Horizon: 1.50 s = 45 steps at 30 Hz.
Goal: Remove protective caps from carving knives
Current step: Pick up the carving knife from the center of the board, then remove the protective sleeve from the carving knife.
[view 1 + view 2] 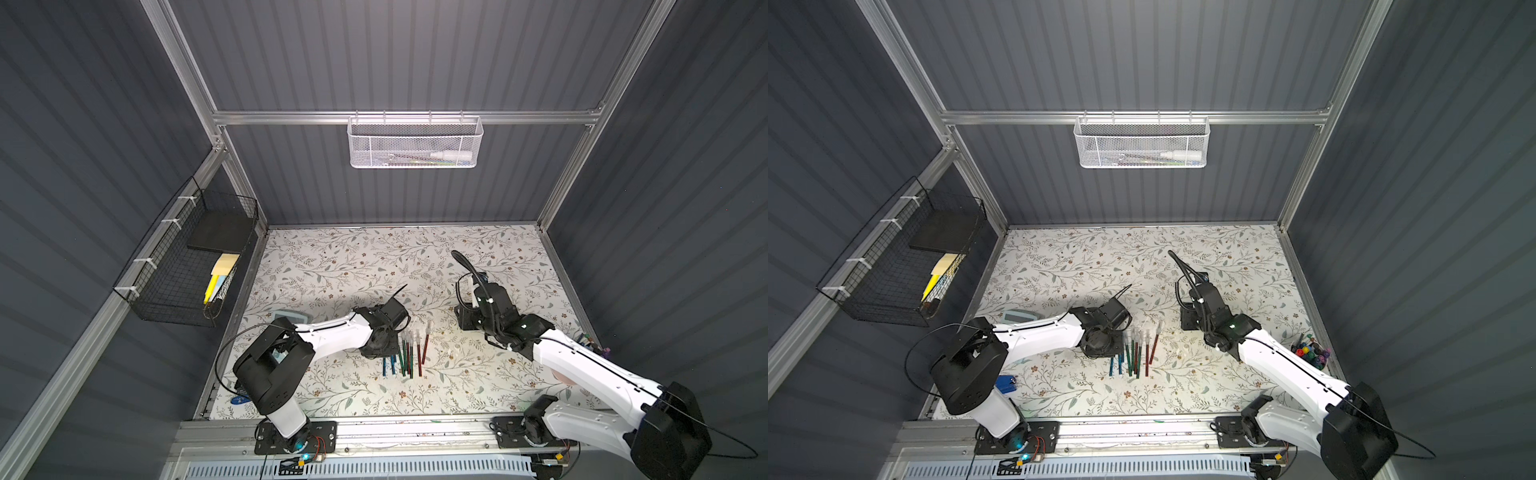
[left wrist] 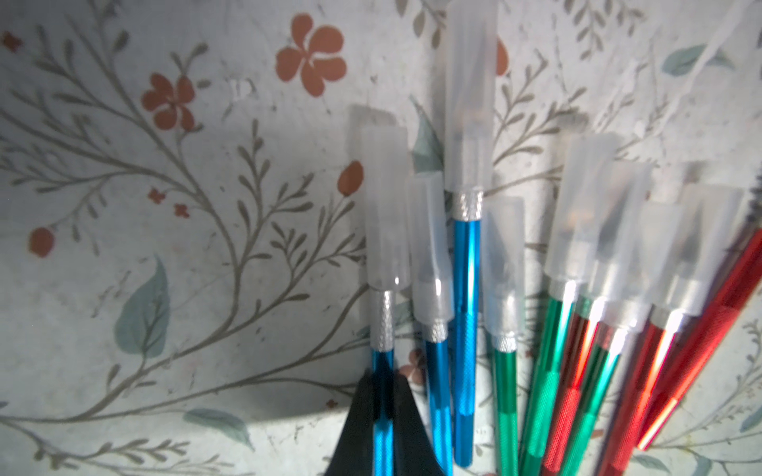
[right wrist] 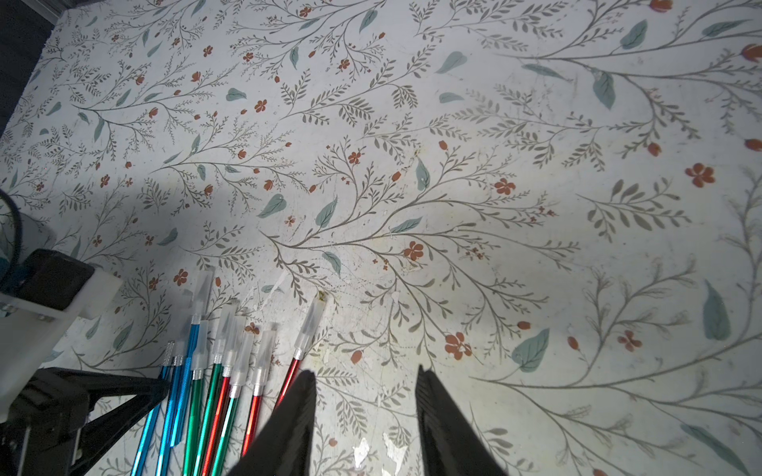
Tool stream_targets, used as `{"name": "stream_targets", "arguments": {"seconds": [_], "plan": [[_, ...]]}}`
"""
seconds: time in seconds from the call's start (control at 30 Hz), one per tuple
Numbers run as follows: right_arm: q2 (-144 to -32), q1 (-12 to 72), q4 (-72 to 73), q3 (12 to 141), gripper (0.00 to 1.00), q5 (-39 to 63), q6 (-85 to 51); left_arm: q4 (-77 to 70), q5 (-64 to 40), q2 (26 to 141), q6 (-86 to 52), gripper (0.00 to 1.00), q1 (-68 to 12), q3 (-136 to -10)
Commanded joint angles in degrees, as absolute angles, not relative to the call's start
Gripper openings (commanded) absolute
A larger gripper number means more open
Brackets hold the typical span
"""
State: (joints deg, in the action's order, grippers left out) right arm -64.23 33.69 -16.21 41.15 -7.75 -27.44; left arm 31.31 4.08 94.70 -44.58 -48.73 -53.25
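Your left pincer point(image 2: 382, 416) was shut tight on the handle of the outermost blue knife point(image 2: 382, 358), at the left side of the bunch, gripping well below the knurled collar. The nine carving knives point(image 1: 405, 353) lay fanned together on the bench point(image 1: 332, 266), about midway between its left and right edges and nearer the front edge, with their protective caps point(image 2: 577, 214) pointing toward the far edge. Every cap that could be made out in the left wrist view sat on its knife, so the work had barely begun. Your right pincer point(image 3: 366, 371) hung empty, its jaws partly apart, just beside the outermost red knife point(image 3: 288, 379) on the far side of the bunch from your grip. To do this step well, you likely needed to lift the held knife clear first, since the next blue knife lay just beside it and its cap nearly touched yours. Then the right pincer should have taken the held knife's cap point(image 2: 385, 214) across its middle and drawn it straight along the handle's line. A sideways tug risked bending the blade inside, and the smooth plastic looked apt to slip.
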Motion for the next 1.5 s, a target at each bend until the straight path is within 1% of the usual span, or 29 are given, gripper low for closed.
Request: {"name": "stream_targets", "arguments": {"seconds": [0.0,0.23,0.5,0.63,0.77,0.87,1.1,1.2,1.27,1.37,1.47], "plan": [[-64.08,34.01,-15.32,40.57,0.43,-7.71,-28.66,33.46,6.19,93.45,-40.95,0.0,-48.99,-50.79],[-64.95,33.99,-14.88,40.98,0.43,-6.84,-28.99,33.04,8.35,88.16,-36.13,0.0,-48.99,-50.01],[-65.33,33.94,-12.83,41.07,0.43,-2.5,-29.84,29.23,6.8,81.46,-31.79,0.0,-49.03,-49.92],[-64.14,34.01,-10.16,41.18,0.48,1.91,-30.26,26.45,4.51,78.99,-29.96,0.0,-48.99,-50.62],[-63.28,33.97,-6.77,41.63,0.54,7.5,-30.94,22.64,-0.55,78.39,-28.14,0.0,-48.96,-51.39],[-63.67,34.01,-6.15,42.93,0.54,10.84,-32.04,20.25,-3.21,78.4,-27.22,0.0,-49.01,-51.99],[-65.33,34.0,-3.81,43.77,0.54,15.49,-33.8,19.55,-4.5,78.75,-25.08,0.0,-48.98,-53.17],[-66.63,33.97,-2.25,43.92,0.59,17.49,-35.27,19.35,-4.74,78.6,-24.49,0.0,-49.01,-53.69],[-67.76,33.96,-0.97,44.11,0.64,21.41,-36.22,18.72,-4.9,78.39,-24.35,0.0,-49.02,-53.78],[-69.12,33.96,0.5,44.76,0.67,23.22,-37.58,18.11,-5.67,78.22,-24.21,0.0,-48.99,-53.85],[-73.0,34.0,1.04,46.07,0.7,24.62,-38.07,18.05,-6.06,77.92,-24.17,0.0,-48.96,-54.13]]}}
